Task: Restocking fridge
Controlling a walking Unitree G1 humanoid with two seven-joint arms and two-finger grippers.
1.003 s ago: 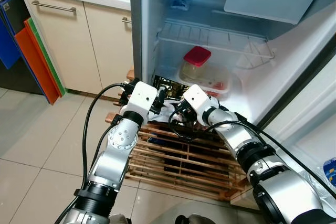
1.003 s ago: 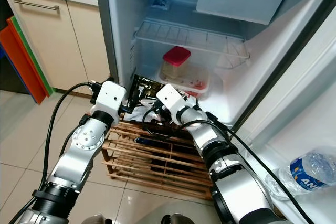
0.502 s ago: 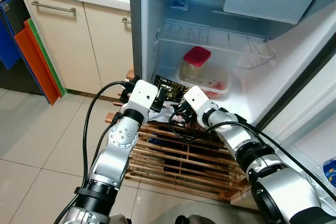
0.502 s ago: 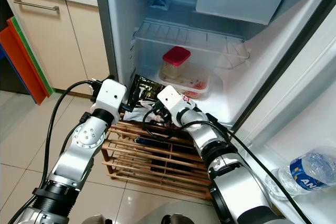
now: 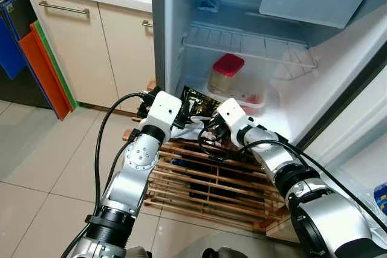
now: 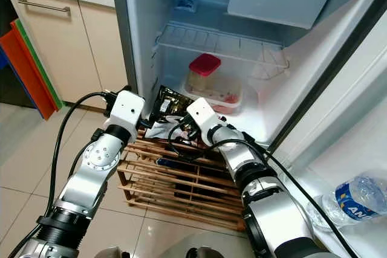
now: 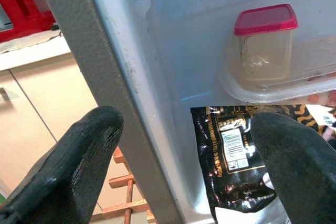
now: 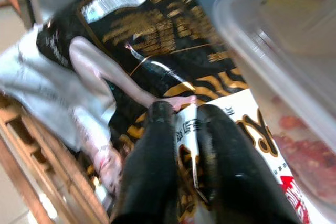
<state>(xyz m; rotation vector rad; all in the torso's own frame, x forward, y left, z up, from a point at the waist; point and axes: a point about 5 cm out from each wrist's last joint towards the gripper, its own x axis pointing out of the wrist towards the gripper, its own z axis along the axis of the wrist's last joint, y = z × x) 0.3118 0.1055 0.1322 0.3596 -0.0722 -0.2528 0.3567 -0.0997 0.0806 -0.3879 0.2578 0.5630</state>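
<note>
The right gripper (image 8: 181, 129) has its fingers pinched together on the edge of a black-and-gold packet (image 6: 171, 102), low in the frame's centre at the fridge's bottom lip. The left gripper (image 7: 186, 145) is spread wide, one finger (image 7: 79, 156) outside the fridge's grey side edge (image 7: 105, 98), the other over the packet. Just behind sits a shallow clear tray (image 5: 261, 98) bearing a red-lidded tub (image 5: 227, 72); free shelf floor lies to its right. Above runs a wire rack (image 5: 248, 46). Below stands a wooden slatted rack (image 5: 211, 179). The right eye view adds a water bottle (image 6: 357, 200) at lower right.
</note>
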